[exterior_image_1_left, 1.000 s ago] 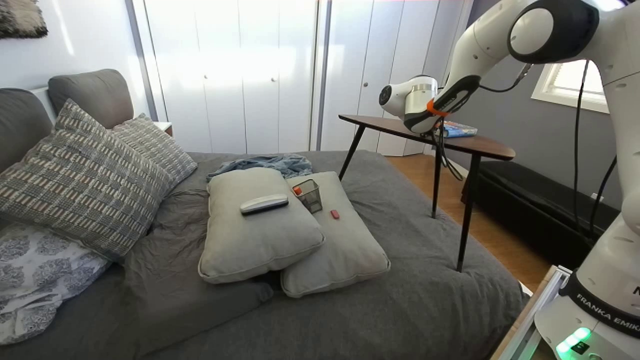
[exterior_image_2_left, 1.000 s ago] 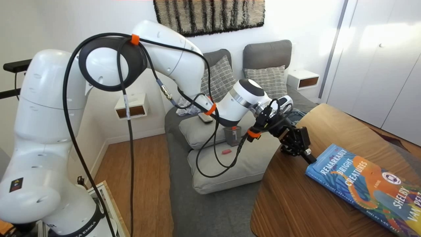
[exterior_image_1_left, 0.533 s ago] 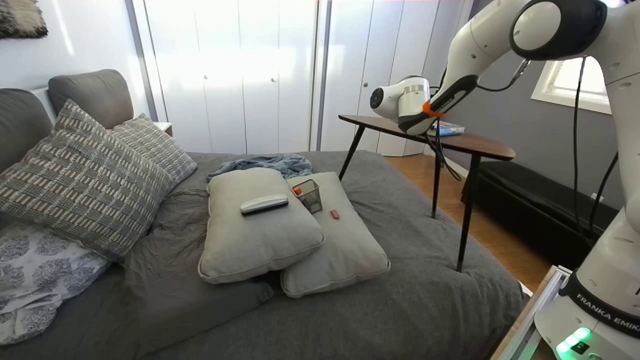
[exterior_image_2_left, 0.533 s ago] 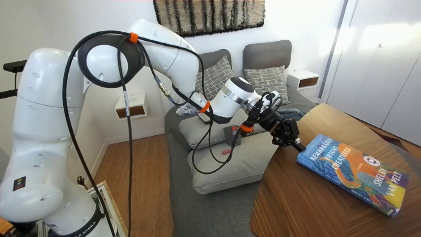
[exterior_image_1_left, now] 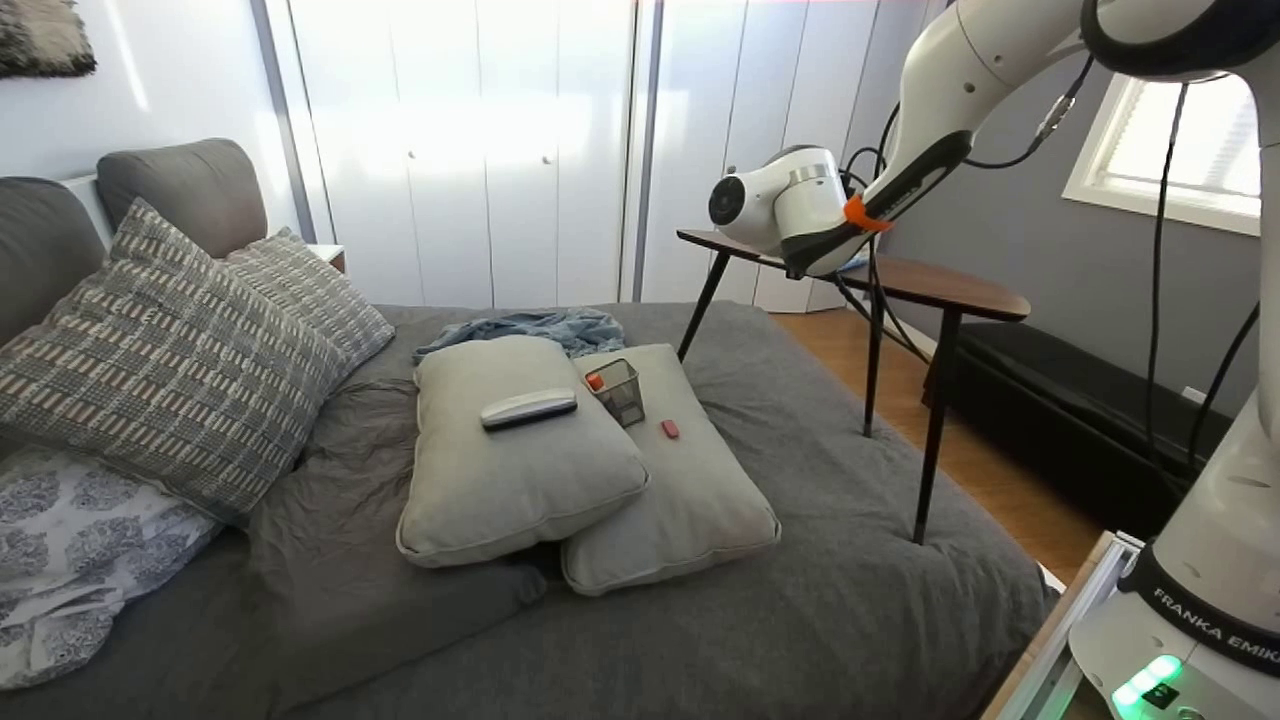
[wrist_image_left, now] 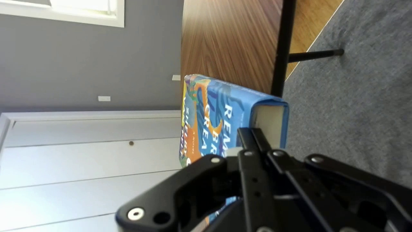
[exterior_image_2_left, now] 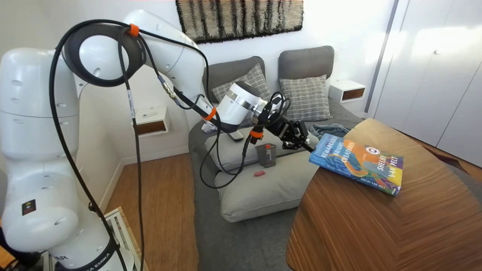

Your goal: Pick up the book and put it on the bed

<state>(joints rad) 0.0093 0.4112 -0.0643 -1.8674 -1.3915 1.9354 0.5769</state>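
The book [wrist_image_left: 222,120], clamped in the hand [wrist_image_left: 253,131], is partly hidden behind it in the wrist view.

In an exterior view, book [exterior_image_2_left: 357,162] at 3 o'clock: smooth printed paper, light sheen; table [exterior_image_2_left: 376,222] at 4 o'clock: grained wood, satin-smooth; wall hanging [exterior_image_2_left: 241,19] at 12 o'clock: rough, shaggy textile; wrist view, page block [wrist_image_left: 273,122] at 3 o'clock: matt paper; gripper [wrist_image_left: 252,131], 4 to 7 o'clock: matt, screw heads [wrist_image_left: 317,159] metallic; in an exterior view, bed [exterior_image_1_left: 650,650] at 6 o'clock: matt cloth; checked pillow [exterior_image_1_left: 170,360] at 9 o'clock: coarse weave; closet doors [exterior_image_1_left: 520,150] at 11 o'clock: smooth, glossy.
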